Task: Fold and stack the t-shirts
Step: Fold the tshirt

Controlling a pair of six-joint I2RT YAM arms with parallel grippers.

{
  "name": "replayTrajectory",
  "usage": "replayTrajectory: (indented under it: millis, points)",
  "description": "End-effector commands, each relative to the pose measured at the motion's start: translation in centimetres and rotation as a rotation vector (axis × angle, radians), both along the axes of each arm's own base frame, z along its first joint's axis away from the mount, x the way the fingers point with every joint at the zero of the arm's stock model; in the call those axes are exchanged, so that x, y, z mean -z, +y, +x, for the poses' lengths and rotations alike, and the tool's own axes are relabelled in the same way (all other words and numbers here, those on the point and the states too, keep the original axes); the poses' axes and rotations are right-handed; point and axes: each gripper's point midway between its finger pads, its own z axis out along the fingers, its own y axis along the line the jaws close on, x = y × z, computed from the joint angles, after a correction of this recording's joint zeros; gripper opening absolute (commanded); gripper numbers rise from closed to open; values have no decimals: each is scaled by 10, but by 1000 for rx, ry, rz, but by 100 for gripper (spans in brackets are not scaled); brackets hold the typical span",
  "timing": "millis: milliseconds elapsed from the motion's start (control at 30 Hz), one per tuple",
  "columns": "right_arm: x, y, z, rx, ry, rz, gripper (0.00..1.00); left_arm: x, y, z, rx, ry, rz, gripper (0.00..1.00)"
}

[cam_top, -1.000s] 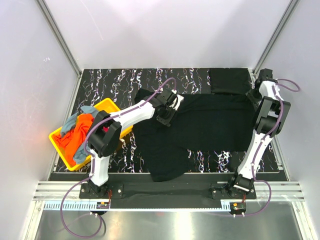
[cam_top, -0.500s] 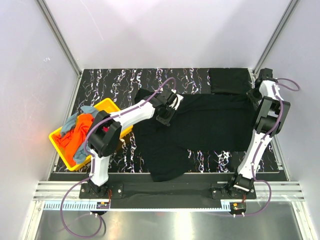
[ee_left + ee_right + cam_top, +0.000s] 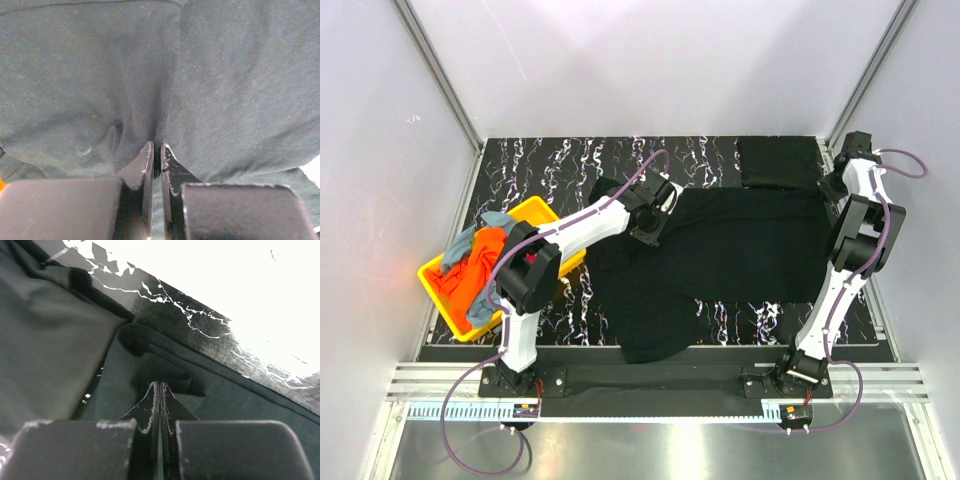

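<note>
Left gripper (image 3: 156, 147) clamps the black t-shirt (image 3: 225, 90); right gripper (image 3: 160, 386), jaws together, sits at its hem — lift both evenly, taut.

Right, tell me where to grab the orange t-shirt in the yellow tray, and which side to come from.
Pinch the bunched middle of the orange t-shirt, coming straight down from above. It lies crumpled in the yellow tray, whose walls would likely block a sideways approach. A grey-blue t-shirt lies bunched against it, so a grab at its edge might catch both.
</note>
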Motion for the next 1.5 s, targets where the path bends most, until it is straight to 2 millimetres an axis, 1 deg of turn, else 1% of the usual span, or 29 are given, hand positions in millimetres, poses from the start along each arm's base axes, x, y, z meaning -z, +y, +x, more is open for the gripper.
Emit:
replayTrajectory:
  millis: [0, 33, 100, 133, 167, 233, 267, 333, 367, 433, 467, 533, 567, 633, 667, 700, 867, 1000, 1100, 1133, 1167, 1200, 1267, 1300, 1333, 1367, 1400, 1433, 1467]
  points:
    - [-52, -15, 2, 16, -103, -80, 0, -33, 4, 11, -40, -67, -20, 0]
    - [-56, -17, 2, 14, -112, -92, 0, -35, 3, 10, -38, -69, -23, 0]
    - [-56, -17, -2, 17, -106, -95, 0, -33, 4, 8, -37, -59, -20, 0]
    - [-61, -18, -4, 19, -114, -101, 0, -32, 5, 8, -38, -54, -20, 0]
    - [-56, -16, -9, 21, -99, -96, 0, -32, 4, 6, -35, -51, -21, 0]
    - [-60, -16, -12, 23, -113, -103, 0, -29, 5, 2, -31, -36, -23, 0]
    - [-52, -14, -18, 19, -96, -99, 0, -28, 6, 1, -32, -30, -22, 0]
    - [-56, -16, -21, 18, -111, -115, 0, -27, 7, -4, -26, -17, -28, 0]
    - [-48, -14, -27, 16, -94, -111, 0, -28, 6, -7, -22, -13, -32, 0]
    - [-49, -14, -31, 21, -101, -122, 0, -28, 6, -13, -10, -2, -40, 0]
    - [-38, -12, -40, 23, -81, -116, 0, -27, 5, -17, -1, 0, -37, 0]
    - [-38, -12, -43, 31, -99, -125, 0, -21, 6, -26, 13, 19, -25, 0]
    - [-27, -11, -52, 36, -80, -117, 0, -17, 6, -29, 18, 27, -20, 0]
    - [-26, -12, -52, 44, -99, -119, 0, -6, 8, -38, 21, 55, 0, 0]
    - [-20, -12, -57, 51, -89, -116, 0, -2, 9, -39, 22, 60, 7, 0]
    - [-19, -12, -56, 52, -97, -114, 0, 2, 11, -42, 20, 66, 17, 0]
    - [-9, -17, -59, 64, -85, -106, 0, 9, 12, -43, 8, 69, 27, 0]
    - [-14, -16, -60, 68, -98, -100, 0, 13, 7, -41, -3, 81, 17, 0]
    - [-22, -14, -63, 70, -114, -103, 0, 15, 1, -41, -22, 99, 0, 1]
    - [-27, -13, -65, 69, -123, -105, 0, 16, -2, -43, -19, 113, -13, 4]
    - [-27, -13, -66, 69, -123, -105, 1, 17, -4, -43, -20, 120, -23, 12]
    - [-27, -12, -67, 67, -121, -104, 3, 15, -6, -43, -28, 122, -32, 26]
    - [-20, -9, -74, 69, -102, -95, 7, 11, -6, -43, -30, 118, -42, 30]
    - [-19, -9, -77, 76, -98, -96, 9, 4, -6, -41, -29, 99, -52, 31]
    - [-20, -8, -81, 77, -93, -94, 11, -1, -4, -36, -38, 83, -54, 35]
    - [-23, -9, -84, 86, -92, -95, 15, -9, -3, -30, -46, 61, -63, 38]
    - [-32, -9, -90, 100, -96, -102, 18, -19, 0, -23, -53, 39, -78, 39]
    - [-35, -8, -93, 105, -97, -99, 21, -26, 10, -10, -87, 23, -90, 40]
    - [-39, -4, -93, 114, -114, -82, 25, -37, 12, 3, -105, 1, -115, 41]
